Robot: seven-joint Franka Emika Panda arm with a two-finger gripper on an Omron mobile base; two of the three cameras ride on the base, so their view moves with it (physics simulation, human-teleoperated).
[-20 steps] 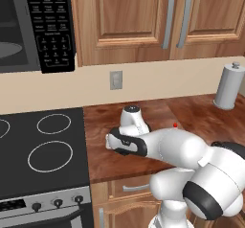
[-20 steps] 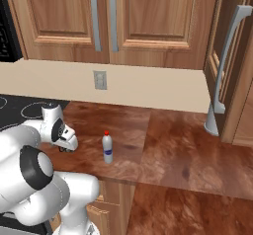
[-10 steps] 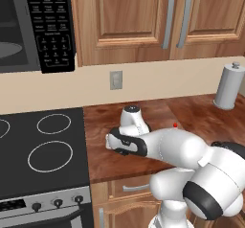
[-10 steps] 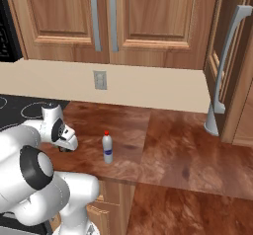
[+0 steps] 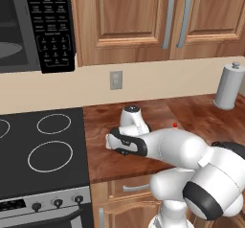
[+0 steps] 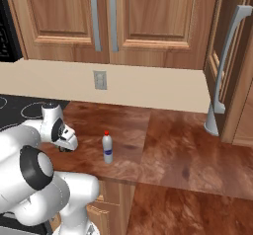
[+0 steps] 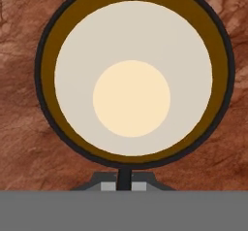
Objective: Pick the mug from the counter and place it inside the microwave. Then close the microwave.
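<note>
The arm is bent low over the reddish-brown table (image 5: 191,112), its wrist turned down at the middle of the left base view and at the left of the right base view. The mug (image 7: 133,74) sits on that table directly under the hand: in the hand view its black rim rings almost the whole frame, with the cream inside and a paler disc at the bottom, seen straight down.

Of the pincer (image 7: 124,179) little shows: a fingertip on either side of the mug's dark handle at the bottom centre of the hand view. Whether it is released or clenched on the handle I cannot tell; from the base cameras the white wrist hides the fingers.

The microwave (image 5: 33,28) hangs at the upper left of the left base view, its interior visible beside the button panel, so the door appears open. A white bottle with a red cap (image 6: 107,147) stands just right of the arm.

Judged so, the task is at its start: the mug is not yet lifted, and carrying, placing and closing the door all remain.
</note>
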